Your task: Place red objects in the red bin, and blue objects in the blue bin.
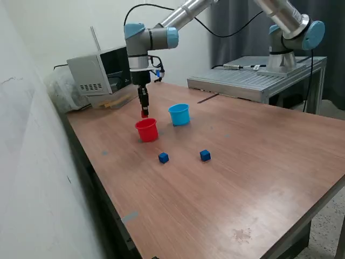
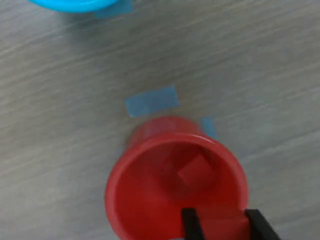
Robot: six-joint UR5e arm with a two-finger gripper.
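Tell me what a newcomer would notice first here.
The gripper hangs just above the red cup, holding a red cube over its mouth; another red cube already lies inside. The light blue cup stands beside it, and two dark blue cubes sit on the table nearer the camera.

Matt wood-grain table (image 1: 259,162), smooth glossy plastic red cup (image 2: 150,200), light blue cup (image 1: 179,115) likely the same plastic

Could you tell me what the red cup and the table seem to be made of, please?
The red cup looks like thin moulded plastic: uniform colour, smooth slightly glossy walls, and a rolled rim. The table appears to be wood-grain laminate or veneer, since the wrist view shows fine straight printed-looking grain under a matte, even surface; solid wood cannot be ruled out.
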